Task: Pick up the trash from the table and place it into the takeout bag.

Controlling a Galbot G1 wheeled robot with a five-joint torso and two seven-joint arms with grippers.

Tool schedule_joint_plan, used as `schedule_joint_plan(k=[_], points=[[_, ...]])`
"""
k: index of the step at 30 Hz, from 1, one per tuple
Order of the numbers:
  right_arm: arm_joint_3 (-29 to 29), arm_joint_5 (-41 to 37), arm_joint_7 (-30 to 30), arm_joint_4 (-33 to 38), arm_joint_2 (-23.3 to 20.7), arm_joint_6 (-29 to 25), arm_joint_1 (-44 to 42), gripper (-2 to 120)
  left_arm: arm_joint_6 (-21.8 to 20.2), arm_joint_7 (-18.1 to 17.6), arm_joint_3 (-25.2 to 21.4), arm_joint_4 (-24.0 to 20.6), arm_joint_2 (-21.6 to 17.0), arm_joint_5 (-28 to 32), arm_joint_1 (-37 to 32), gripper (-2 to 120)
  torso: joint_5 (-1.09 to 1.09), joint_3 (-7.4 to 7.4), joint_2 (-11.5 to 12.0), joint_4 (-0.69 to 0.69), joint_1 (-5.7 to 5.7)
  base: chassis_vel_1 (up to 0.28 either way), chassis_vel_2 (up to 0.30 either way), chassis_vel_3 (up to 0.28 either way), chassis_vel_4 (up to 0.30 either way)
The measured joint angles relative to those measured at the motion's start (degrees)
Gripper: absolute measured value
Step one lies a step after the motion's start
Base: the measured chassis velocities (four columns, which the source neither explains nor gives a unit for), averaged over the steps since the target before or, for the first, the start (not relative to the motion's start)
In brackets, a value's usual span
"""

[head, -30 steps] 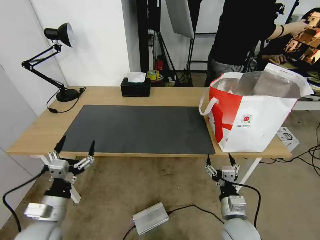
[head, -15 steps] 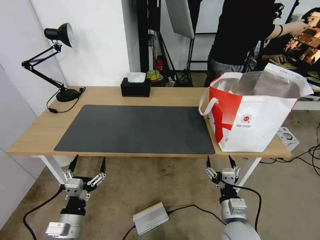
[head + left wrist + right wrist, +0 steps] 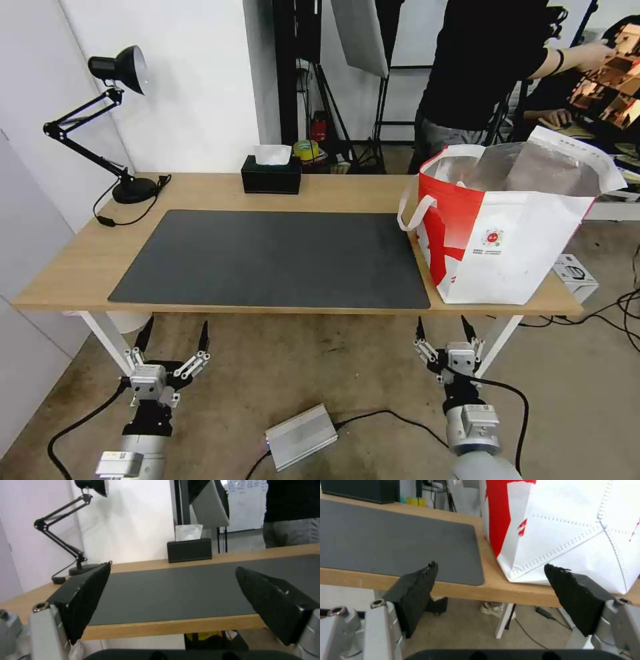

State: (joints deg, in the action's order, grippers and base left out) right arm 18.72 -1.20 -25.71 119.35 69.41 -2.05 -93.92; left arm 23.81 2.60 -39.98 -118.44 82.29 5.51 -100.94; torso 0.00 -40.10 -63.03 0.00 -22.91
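The left gripper point(image 3: 173, 329) has been lowered but is still above worktop point(image 3: 73, 267) height, jaws spread; the right gripper point(image 3: 441, 325) is likewise spread and empty. With nothing left on the mat point(image 3: 273, 257), the tall takeout bag point(image 3: 507, 227) could be tipped if nudged.

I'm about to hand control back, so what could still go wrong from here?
1. The takeout bag stands at the table corner nearest the right gripper; a careless lift could clip it.
2. Both open grippers, including the left gripper, sit in front of the table's front edge, so moving forward and down may strike it.
3. Cables trail on the floor near the base.
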Motion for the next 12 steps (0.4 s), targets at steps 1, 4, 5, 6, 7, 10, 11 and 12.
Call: schedule_joint_plan(k=[1, 4, 5, 6, 7, 10, 11, 12], points=[[0.0, 0.0, 0.0, 0.0, 0.0, -0.1, -0.1, 86, 0.1, 0.0, 0.0, 0.0, 0.0, 0.0, 0.0, 100, 0.00, 0.00, 0.0, 0.00, 0.00, 0.000, 0.000, 0.000, 0.000], [0.0, 0.1, 0.0, 0.2, 0.1, -0.2, -0.4, 86, 0.1, -0.1, -0.2, -0.1, 0.1, -0.1, 0.1, 100, 0.00, 0.00, 0.0, 0.00, 0.00, 0.000, 0.000, 0.000, 0.000], [0.0, 0.1, 0.0, 0.2, 0.1, -0.2, -0.4, 86, 0.1, -0.1, -0.2, -0.1, 0.1, -0.1, 0.1, 100, 0.00, 0.00, 0.0, 0.00, 0.00, 0.000, 0.000, 0.000, 0.000], [0.0, 0.1, 0.0, 0.2, 0.1, -0.3, -0.5, 86, 0.1, -0.1, -0.2, -0.1, 0.2, -0.1, 0.1, 100, 0.00, 0.00, 0.0, 0.00, 0.00, 0.000, 0.000, 0.000, 0.000], [0.0, 0.1, 0.0, 0.2, 0.2, -0.3, -0.5, 86, 0.1, -0.1, -0.2, -0.2, 0.2, -0.1, 0.2, 100, 0.00, 0.00, 0.0, 0.00, 0.00, 0.000, 0.000, 0.000, 0.000], [-0.1, 0.5, 0.0, 0.4, 0.4, -0.4, -0.9, 86, 0.1, -0.2, -0.3, -0.3, 0.2, -0.1, 0.3, 100, 0.00, 0.00, 0.0, 0.00, 0.00, 0.000, 0.000, 0.000, 0.000], [-0.1, 0.6, 0.0, 0.4, 0.4, -0.5, -1.0, 86, 0.1, -0.2, -0.3, -0.3, 0.2, -0.1, 0.4, 100, 0.00, 0.00, 0.0, 0.00, 0.00, 0.000, 0.000, 0.000, 0.000], [-0.2, 0.6, -0.1, 0.4, 0.4, -0.5, -1.0, 86, 0.1, -0.3, -0.3, -0.3, 0.2, -0.1, 0.4, 100, 0.00, 0.00, 0.0, 0.00, 0.00, 0.000, 0.000, 0.000, 0.000]])
